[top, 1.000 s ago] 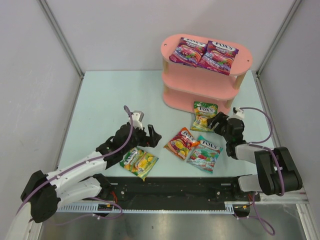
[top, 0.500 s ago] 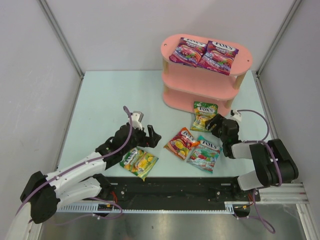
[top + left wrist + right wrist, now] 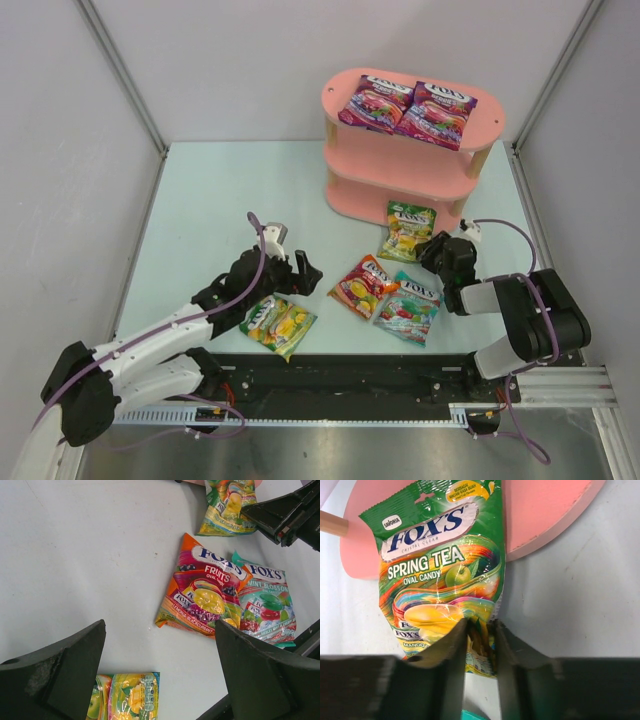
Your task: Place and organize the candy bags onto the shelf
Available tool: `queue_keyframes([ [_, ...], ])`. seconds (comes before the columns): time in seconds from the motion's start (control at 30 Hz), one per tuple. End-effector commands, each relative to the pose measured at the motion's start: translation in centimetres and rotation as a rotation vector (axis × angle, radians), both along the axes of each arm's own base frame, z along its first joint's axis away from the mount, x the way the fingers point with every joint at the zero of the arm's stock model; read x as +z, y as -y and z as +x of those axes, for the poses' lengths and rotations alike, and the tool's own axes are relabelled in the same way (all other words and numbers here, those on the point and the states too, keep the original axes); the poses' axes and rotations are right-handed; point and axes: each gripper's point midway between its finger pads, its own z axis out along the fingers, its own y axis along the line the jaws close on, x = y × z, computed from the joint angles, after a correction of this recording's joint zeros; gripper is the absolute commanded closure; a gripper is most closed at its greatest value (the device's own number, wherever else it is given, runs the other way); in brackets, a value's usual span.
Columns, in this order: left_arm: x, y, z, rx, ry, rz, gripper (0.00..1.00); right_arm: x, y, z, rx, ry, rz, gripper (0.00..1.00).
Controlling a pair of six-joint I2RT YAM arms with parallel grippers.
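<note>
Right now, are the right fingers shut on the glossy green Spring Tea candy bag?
Shut: right wrist view shows the fingers pinching the green candy bag at its bottom edge.

In the right wrist view, the yellow-green bag point(image 3: 440, 575) is showing "FOX'S CRYSTAL CLEAR" and, under it, "SPRING TEA OVAL CANDY". The red-orange bag point(image 3: 202, 592) is carrying "FOX'S FRUITS OVAL CANDY" — along its lower edge, "LEMON & BLACKCURRANT". The teal bag point(image 3: 265, 605) is displaying "FOX'S MINT BLOSSOM".
</note>
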Motion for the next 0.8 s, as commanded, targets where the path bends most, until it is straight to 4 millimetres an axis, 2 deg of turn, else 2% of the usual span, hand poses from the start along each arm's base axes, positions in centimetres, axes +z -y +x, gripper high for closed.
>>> queue_keyframes([
  [0.0, 0.0, 0.0, 0.0, 0.004, 0.004, -0.008, 0.06, 2.6, -0.2, 1.6, 0.004, 0.088, 0.023, 0.75],
  [0.07, -0.1, 0.0, 0.0, 0.003, 0.001, -0.007, 0.06, 3.1, -0.3, 1.6, 0.019, 0.102, 0.031, 0.83],
  [0.23, -0.1, 0.0, 0.1, 0.002, 0.001, -0.002, 0.06, 5.9, -0.9, 1.9, 0.063, 0.187, 0.065, 1.00],
  [0.47, -0.4, -0.2, -0.1, 0.005, -0.004, -0.003, 0.06, 9.5, -0.9, 2.6, 0.089, 0.308, 0.104, 1.00],
  [0.73, -0.7, -0.3, -0.1, 0.007, -0.009, 0.007, 0.06, 10.1, 0.5, 4.6, 0.088, 0.338, 0.102, 1.00],
  [0.77, -0.8, -0.3, -0.2, 0.003, -0.011, 0.010, 0.06, 9.7, 0.7, 4.9, 0.089, 0.330, 0.095, 1.00],
])
